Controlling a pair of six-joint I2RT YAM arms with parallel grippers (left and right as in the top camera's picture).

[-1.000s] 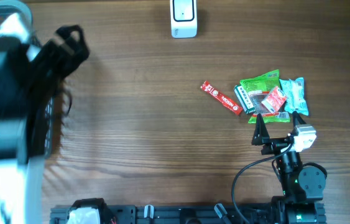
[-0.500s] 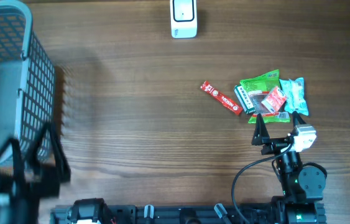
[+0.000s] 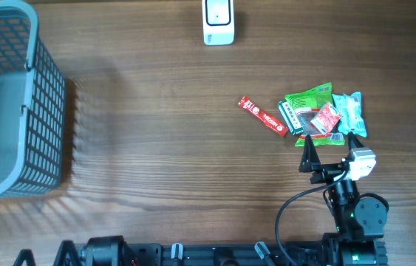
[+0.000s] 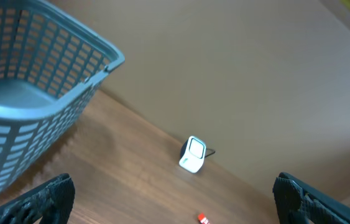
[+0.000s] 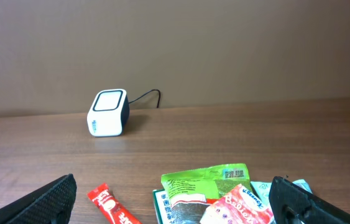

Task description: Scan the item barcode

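The wooden worktop (image 3: 156, 133) fills the room's view, its grain running side to side. On its left side stands a blue-grey plastic basket (image 3: 51, 111) with gridded walls, upright. At the near edge on the right sits the right arm (image 3: 352, 203), a black cable looping from it. Its tool (image 3: 330, 148) has its two dark fingers spread wide apart with nothing between them, and from overhead the fingertips look to be at the near edge of the pile of packets, though I cannot tell whether they touch it. The left tool (image 4: 175, 205) is also spread wide and empty; it is drawn back at the near left edge, its camera looking across at the basket and the scanner.

The items lie in a small heap on the right: a green packet (image 3: 309, 102), a pale blue packet (image 3: 352, 111) beside it, and a red packet (image 3: 326, 118) overlapping them. The white scanner (image 3: 218, 21) stands at the far edge, well apart from the heap. A red stick sachet (image 3: 262, 116) lies just left of the pile.
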